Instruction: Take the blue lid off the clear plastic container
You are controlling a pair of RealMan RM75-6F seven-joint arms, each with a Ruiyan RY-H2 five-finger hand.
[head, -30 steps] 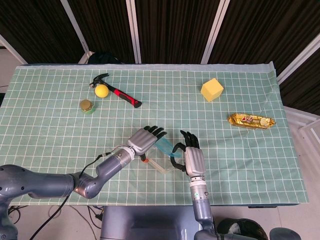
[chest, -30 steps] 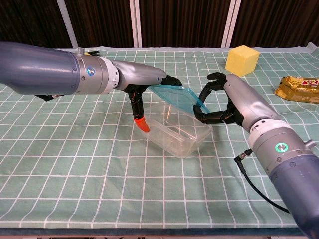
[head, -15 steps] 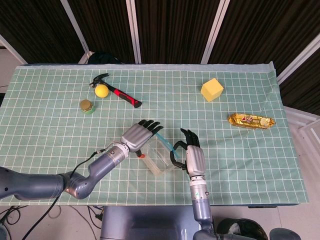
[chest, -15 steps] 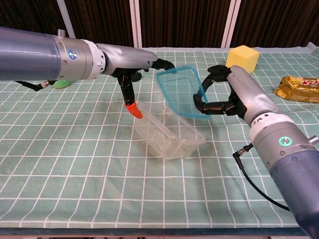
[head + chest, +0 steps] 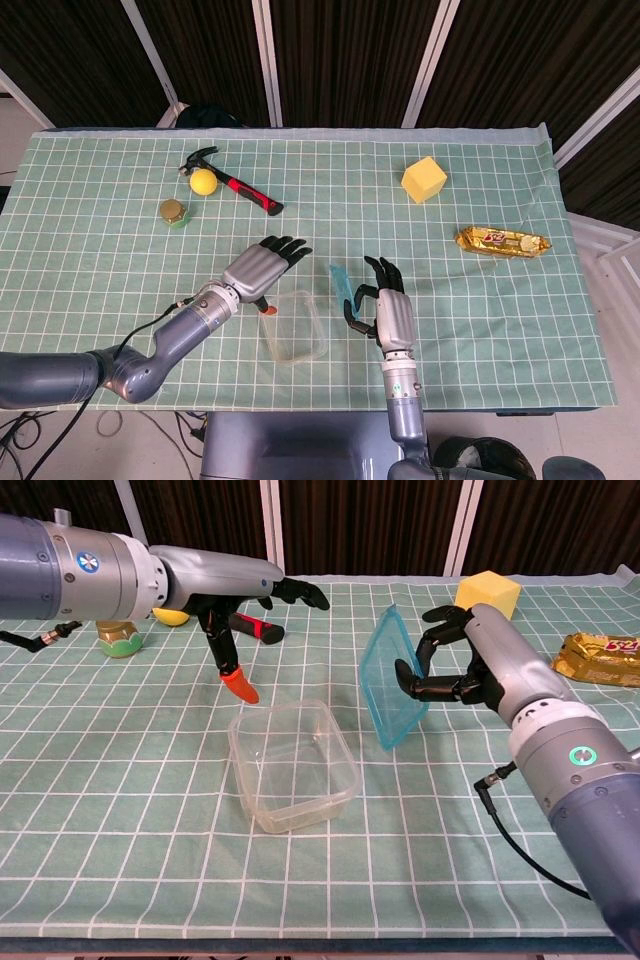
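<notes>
Separated now from the clear plastic container (image 5: 294,767): blue lid (image 5: 392,679), formerly tilted over the rim, clear of it and turned on edge. Container shifted toward the left side, resting flat and open on the cloth. Left hand (image 5: 262,592) drawn back and raised, still close beside the container.

Right hand (image 5: 460,668): fingers clamped on the right edge of the blue lid, thumb pressed on its side edge. Lid held near-vertical, lower corner just above the cloth, apart from the container. Left hand: fingers spread and extended, thumb with orange tip pointing down, holding nothing.

Judged as final stage: removal done, lid placement pending. For good execution: keep pinch firm, lower lid flat onto bare cloth beside the container, release only after contact. Avoid swinging the lid into the container wall; light tub likely to slide.

Surface: table under green checked cloth (image 5: 480,320). Farther back: gold snack bar wrapper (image 5: 503,241), yellow foam cube (image 5: 424,179), small gold-capped item (image 5: 173,211), yellow ball (image 5: 203,181), red-handled hammer (image 5: 236,184). Beyond: dark curtain panels with white frames (image 5: 264,60).
</notes>
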